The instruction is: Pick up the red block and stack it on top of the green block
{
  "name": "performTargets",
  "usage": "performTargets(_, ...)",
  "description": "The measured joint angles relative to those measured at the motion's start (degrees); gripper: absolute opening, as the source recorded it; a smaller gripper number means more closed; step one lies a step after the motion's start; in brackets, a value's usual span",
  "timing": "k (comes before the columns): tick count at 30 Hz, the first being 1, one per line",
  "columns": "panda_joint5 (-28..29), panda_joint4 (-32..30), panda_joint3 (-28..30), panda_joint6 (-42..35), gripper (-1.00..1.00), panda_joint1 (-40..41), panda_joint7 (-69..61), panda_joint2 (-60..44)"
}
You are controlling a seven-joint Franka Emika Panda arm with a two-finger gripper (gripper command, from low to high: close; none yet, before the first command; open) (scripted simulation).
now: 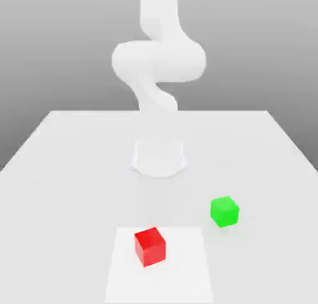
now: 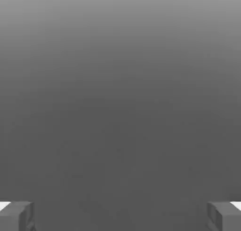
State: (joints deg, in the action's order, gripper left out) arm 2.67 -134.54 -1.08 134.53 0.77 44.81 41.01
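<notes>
The bench [image 1: 74, 172] is the broadest thing here, and both blocks rest on it, well apart from the gripper [image 2: 120, 217]. Next in size, the white arm [image 1: 159, 61] rises from its base and runs up past the top of the exterior view, so the gripper is probably high above the work. The pale square [image 1: 186, 278] on the bench also lies away from the gripper, most likely lower down. The gripper itself is spread wide, its two fingers far apart with nothing between them. The red block [image 1: 151, 247], the one to be lifted, sits on the pale square, well clear of the gripper. Smallest, the green block [image 1: 225, 211] rests off that square, also out of the gripper's reach as it stands, with nothing on top.

None of the stacking is done. What remains is the whole job: bring the gripper down around the red block, close, lift, carry it over the green block, set it squarely, let go.
</notes>
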Motion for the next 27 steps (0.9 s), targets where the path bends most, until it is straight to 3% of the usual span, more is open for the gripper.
performTargets(7,6.8,-8.5,-0.8,8.6,0.0,2.0,-4.5,-15.9)
performTargets(12,8.4,-14.3,0.9,14.6,0.0,2.2,-9.9,-26.7)
performTargets(16,5.7,-19.1,2.4,19.8,0.0,1.6,-16.9,-34.7)
performTargets(19,-0.3,-22.7,2.3,23.7,0.0,1.1,-25.1,-40.3)
performTargets(27,-3.6,-22.2,1.5,34.3,0.0,1.4,-28.5,-52.9)
